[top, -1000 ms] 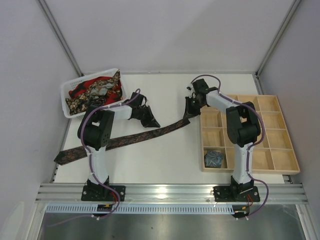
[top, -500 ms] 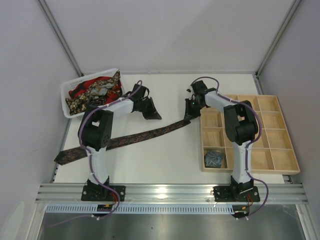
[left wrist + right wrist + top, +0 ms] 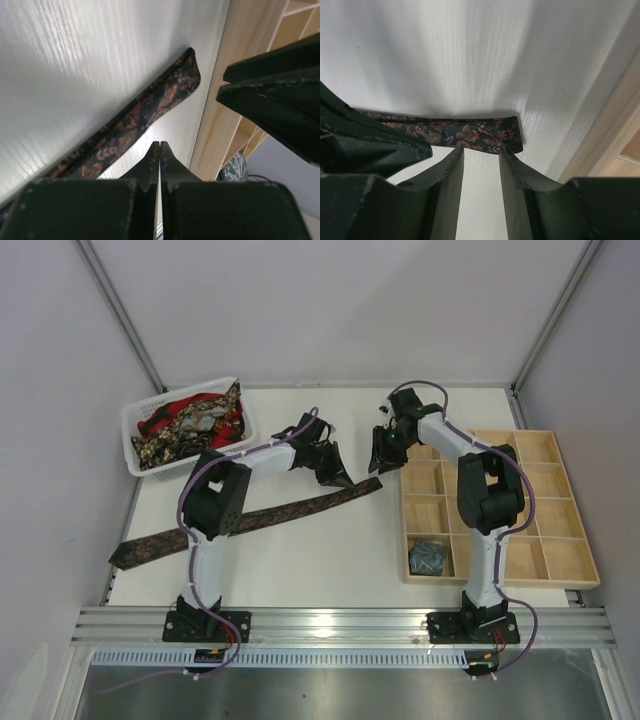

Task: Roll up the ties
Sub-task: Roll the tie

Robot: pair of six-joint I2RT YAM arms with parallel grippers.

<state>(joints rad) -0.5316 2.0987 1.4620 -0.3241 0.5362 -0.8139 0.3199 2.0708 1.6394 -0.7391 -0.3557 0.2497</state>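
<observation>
A long dark brown-maroon tie (image 3: 250,518) lies flat and diagonal on the white table, its narrow end (image 3: 372,486) near the wooden tray. It also shows in the left wrist view (image 3: 150,107) and the right wrist view (image 3: 470,132). My left gripper (image 3: 337,476) is shut and empty, just behind the tie's narrow end; its closed tips (image 3: 160,146) hover over the table beside the tie. My right gripper (image 3: 378,462) is open and empty, with its jaws (image 3: 481,150) just short of the tie's end. A rolled grey-blue tie (image 3: 428,557) sits in a tray compartment.
A white basket (image 3: 133,422) at the back left holds several loose red and gold-black ties. The wooden compartment tray (image 3: 560,502) stands at the right, its edge (image 3: 225,115) close to both grippers. The tie's wide end (image 3: 125,554) hangs at the table's left edge.
My left gripper has swung right along the table to the tie's narrow end. My right gripper has drawn back a little from that end, which now lies flat.
</observation>
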